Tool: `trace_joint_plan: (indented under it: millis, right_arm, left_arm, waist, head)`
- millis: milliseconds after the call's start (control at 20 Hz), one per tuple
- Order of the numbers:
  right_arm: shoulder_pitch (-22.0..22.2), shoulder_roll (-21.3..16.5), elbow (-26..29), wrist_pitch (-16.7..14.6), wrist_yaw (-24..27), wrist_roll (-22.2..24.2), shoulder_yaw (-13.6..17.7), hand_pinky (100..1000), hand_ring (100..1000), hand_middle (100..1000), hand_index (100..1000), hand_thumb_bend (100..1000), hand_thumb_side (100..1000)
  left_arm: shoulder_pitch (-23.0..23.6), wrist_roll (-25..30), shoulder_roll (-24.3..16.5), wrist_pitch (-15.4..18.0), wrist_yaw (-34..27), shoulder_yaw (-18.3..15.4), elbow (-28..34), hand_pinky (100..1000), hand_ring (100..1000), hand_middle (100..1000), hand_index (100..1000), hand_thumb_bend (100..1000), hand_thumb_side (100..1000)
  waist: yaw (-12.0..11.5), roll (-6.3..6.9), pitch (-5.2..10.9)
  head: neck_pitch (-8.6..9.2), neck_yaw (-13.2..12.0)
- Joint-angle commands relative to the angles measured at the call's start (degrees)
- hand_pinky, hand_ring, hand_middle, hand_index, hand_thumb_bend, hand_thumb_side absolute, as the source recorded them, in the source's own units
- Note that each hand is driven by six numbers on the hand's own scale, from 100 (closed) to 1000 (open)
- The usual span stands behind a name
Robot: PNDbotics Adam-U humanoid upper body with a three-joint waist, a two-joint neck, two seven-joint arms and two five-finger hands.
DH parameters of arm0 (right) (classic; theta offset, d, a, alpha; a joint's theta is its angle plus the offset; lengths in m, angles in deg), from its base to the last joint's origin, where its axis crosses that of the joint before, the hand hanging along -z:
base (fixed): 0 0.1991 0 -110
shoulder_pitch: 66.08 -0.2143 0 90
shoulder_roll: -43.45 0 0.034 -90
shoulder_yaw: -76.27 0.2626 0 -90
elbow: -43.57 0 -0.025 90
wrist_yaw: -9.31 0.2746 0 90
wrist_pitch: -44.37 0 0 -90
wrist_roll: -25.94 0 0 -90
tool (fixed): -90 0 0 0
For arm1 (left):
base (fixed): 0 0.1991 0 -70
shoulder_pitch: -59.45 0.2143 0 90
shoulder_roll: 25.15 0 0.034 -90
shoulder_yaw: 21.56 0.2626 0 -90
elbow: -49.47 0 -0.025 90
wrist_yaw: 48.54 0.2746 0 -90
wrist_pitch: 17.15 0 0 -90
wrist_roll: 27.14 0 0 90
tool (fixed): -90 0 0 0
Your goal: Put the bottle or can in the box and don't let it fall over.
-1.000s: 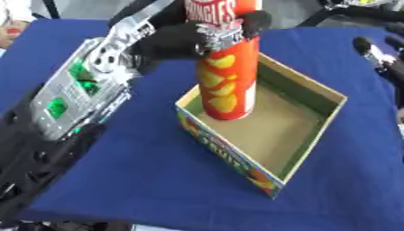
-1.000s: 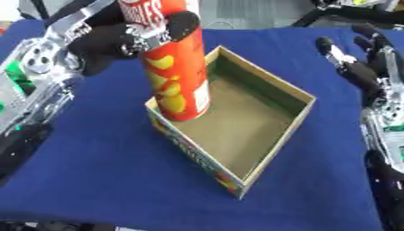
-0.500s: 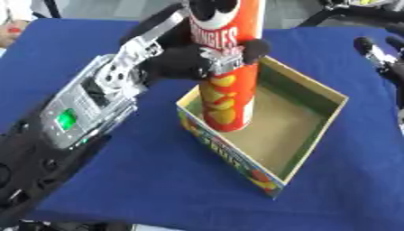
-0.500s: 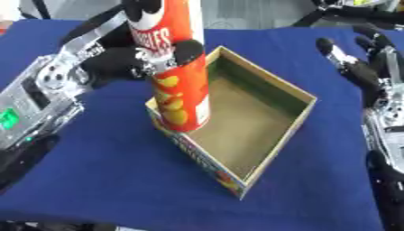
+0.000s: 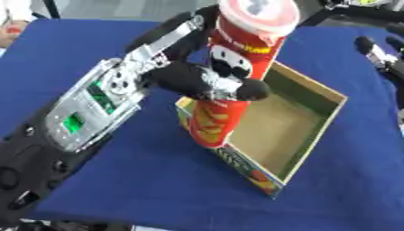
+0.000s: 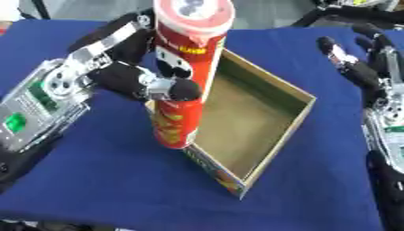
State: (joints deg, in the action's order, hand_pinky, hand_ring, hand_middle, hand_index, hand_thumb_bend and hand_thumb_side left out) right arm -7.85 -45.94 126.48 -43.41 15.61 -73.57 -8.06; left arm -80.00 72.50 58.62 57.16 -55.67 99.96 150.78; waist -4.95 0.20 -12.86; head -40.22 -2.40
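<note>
Gripping the red chip can (image 5: 236, 81) mid-body, left hand (image 5: 197, 81) fingers curled round it, base at the cardboard box (image 5: 304, 124) near wall, tilted to one side. Right hand (image 6: 359, 67) idles open over the blue desk (image 5: 94, 49).

A blue cloth (image 5: 118, 180) covers the table and fills most of both views, smooth and plain. Past its far edge lies a strip of pale grey floor (image 5: 110, 9). At the top left corner a small blurred red and white shape (image 5: 12, 20) sits just off the cloth.
</note>
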Motion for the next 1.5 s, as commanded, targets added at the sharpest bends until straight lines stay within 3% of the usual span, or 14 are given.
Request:
trace_joint_plan:
  millis: [50, 250, 450, 550, 700, 800, 1150, 1500]
  right_arm:
    - [-0.86, -0.98, 1.20, -0.02, 0.14, -0.28, 0.51, 737, 981, 1000, 811, 740, 366]
    - [-0.87, -0.88, 1.20, 0.00, 0.18, -0.26, 0.47, 737, 981, 1000, 811, 739, 366]
    - [-0.81, -0.87, 1.12, 0.05, 0.25, -0.18, 0.43, 736, 981, 1000, 811, 739, 363]
    - [-0.78, -0.85, 1.07, 0.08, 0.33, -0.14, 0.40, 736, 981, 1000, 811, 739, 362]
    - [-0.85, -0.72, 1.03, 0.16, 0.42, 0.04, 0.23, 736, 981, 1000, 811, 740, 359]
    - [-0.86, -0.61, 1.01, 0.19, 0.48, 0.17, 0.13, 736, 981, 1000, 811, 739, 358]
    - [-0.74, -0.39, 1.04, 0.16, 0.81, 0.31, 0.01, 736, 981, 1000, 811, 735, 359]
    - [-0.50, -0.40, 1.12, 0.14, 1.00, 0.11, 0.13, 737, 981, 1000, 811, 733, 360]
  left_arm:
    - [-0.75, -0.06, -0.60, 0.23, 0.50, -1.19, 0.12, 916, 1000, 866, 927, 732, 449]
    - [-0.89, -0.71, -0.28, 0.14, -0.29, -1.39, 0.33, 913, 1000, 862, 916, 704, 460]
    - [-1.02, -1.86, -0.03, 0.60, 0.92, -2.06, 0.19, 921, 1000, 875, 998, 842, 505]
    - [-1.33, -3.25, 0.42, 1.36, 2.17, -3.07, -0.05, 914, 1000, 866, 1000, 825, 500]
    - [-2.27, -6.20, 1.83, 2.38, 3.31, -4.19, -2.26, 891, 1000, 844, 972, 657, 477]
    - [-3.12, -7.56, 3.01, 3.28, 3.51, -4.25, -4.60, 884, 1000, 834, 950, 601, 488]
    - [-5.90, -7.86, 6.38, 6.36, 4.56, -4.41, -10.31, 880, 1000, 836, 938, 612, 488]
    - [-5.40, -8.64, 6.15, 6.91, 4.23, -5.07, -10.56, 871, 1000, 825, 908, 609, 474]
  waist:
    - [0.10, -0.15, 0.85]
    - [0.11, -0.22, 0.86]
    - [0.14, -0.27, 0.90]
    - [0.10, -0.32, 0.90]
    - [0.11, -0.43, 0.88]
    - [0.17, -0.49, 0.83]
    - [0.59, -0.38, 0.75]
    - [0.59, -0.23, 0.82]
  head:
    - [0.33, 0.04]
    - [0.32, -0.01]
    - [0.51, 0.06]
    - [0.54, 0.07]
    - [0.53, -0.01]
    - [0.51, -0.06]
    - [0.33, -0.41]
    - [0.39, -0.16]
